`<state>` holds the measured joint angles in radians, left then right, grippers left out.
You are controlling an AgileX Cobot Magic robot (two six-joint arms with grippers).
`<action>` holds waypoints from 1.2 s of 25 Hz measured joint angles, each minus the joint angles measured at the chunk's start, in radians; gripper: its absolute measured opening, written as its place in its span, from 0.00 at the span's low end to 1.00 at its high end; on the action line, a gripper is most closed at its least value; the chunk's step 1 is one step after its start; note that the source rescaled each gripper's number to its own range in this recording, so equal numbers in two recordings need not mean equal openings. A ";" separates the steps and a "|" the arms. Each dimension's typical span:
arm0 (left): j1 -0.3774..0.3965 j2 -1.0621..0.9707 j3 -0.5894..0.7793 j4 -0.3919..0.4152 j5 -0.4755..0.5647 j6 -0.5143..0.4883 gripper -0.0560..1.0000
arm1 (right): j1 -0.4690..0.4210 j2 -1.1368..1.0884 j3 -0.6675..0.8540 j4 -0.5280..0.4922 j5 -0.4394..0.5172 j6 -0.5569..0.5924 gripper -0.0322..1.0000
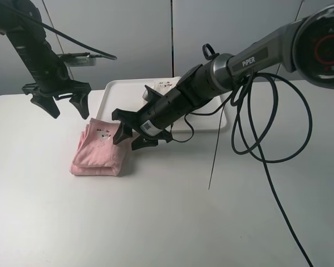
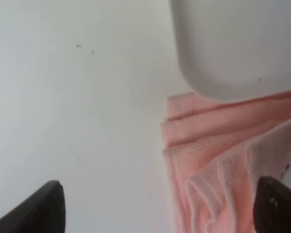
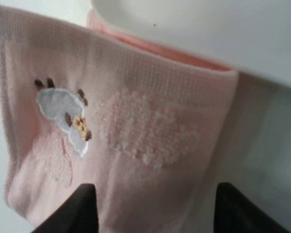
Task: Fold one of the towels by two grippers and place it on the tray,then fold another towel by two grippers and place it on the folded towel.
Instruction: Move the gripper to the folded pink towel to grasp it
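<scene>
Pink towel (image 1: 100, 151), folded, lies at the half-open right gripper (image 1: 134, 135), ungripped.

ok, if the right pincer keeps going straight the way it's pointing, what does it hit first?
Most likely the pink towel. The right pincer points down and left at the folded towel's near edge, and its wrist view shows the towel filling the space ahead between open jaws. Depth is unclear; it may already be touching.

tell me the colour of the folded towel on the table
Pale pink towel; the right wrist view shows it best.
</scene>
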<state>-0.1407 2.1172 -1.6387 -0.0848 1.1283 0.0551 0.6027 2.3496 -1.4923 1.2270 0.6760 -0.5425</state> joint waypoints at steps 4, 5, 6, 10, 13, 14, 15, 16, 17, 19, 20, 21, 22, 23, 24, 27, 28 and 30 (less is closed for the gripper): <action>0.000 0.000 0.000 -0.004 0.000 0.000 0.99 | 0.002 0.000 0.000 0.017 -0.023 -0.002 0.58; 0.000 0.000 0.000 -0.004 0.000 0.000 0.99 | 0.002 0.000 0.000 0.022 -0.025 -0.002 0.58; 0.000 0.000 0.000 -0.004 0.000 0.000 0.99 | 0.005 0.000 0.000 0.027 -0.025 -0.002 0.58; 0.000 0.000 0.000 -0.004 0.000 0.000 0.99 | 0.022 0.000 0.000 0.038 -0.041 -0.006 0.58; 0.000 0.000 0.000 -0.004 0.000 0.000 0.99 | 0.037 0.009 0.000 0.059 -0.045 -0.012 0.58; 0.000 0.000 0.000 -0.004 0.000 0.000 0.99 | 0.037 0.013 0.000 0.071 -0.045 -0.011 0.58; 0.000 0.000 0.000 -0.004 0.000 0.000 0.99 | 0.037 0.019 0.000 0.083 -0.045 -0.014 0.58; 0.000 0.000 0.000 -0.004 0.000 0.000 0.99 | 0.037 0.026 0.000 0.094 -0.045 -0.014 0.58; 0.000 0.000 0.000 -0.004 0.000 0.000 0.99 | 0.037 0.030 0.000 0.101 -0.045 -0.014 0.60; 0.000 0.000 0.000 -0.004 0.000 0.000 0.99 | 0.037 0.037 0.000 0.120 -0.043 -0.016 0.65; 0.000 0.000 0.000 -0.004 0.000 0.000 0.99 | 0.037 0.037 0.000 0.124 -0.043 -0.016 0.68; 0.000 0.000 0.000 -0.004 0.000 -0.002 0.99 | 0.037 0.037 0.000 0.128 -0.043 -0.016 0.70; 0.000 0.000 0.000 -0.004 0.000 -0.002 0.99 | 0.037 0.037 0.000 0.135 -0.043 -0.016 0.71; 0.000 0.000 0.000 -0.004 0.000 0.000 0.99 | 0.037 0.037 0.000 0.140 -0.043 -0.016 0.72; 0.000 0.000 0.000 -0.006 0.000 0.006 0.99 | 0.037 0.037 0.000 0.142 -0.043 -0.016 0.72; 0.000 0.000 0.000 -0.021 0.000 0.018 0.99 | 0.037 0.038 0.000 0.153 -0.041 -0.018 0.72; 0.000 0.000 0.000 -0.024 0.000 0.022 0.99 | 0.039 0.039 0.000 0.161 -0.039 -0.018 0.72; 0.000 0.000 0.000 -0.028 0.000 0.026 0.99 | 0.044 0.044 0.000 0.181 -0.039 -0.026 0.72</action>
<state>-0.1407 2.1172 -1.6387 -0.1127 1.1283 0.0812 0.6471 2.3940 -1.4923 1.4083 0.6370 -0.5682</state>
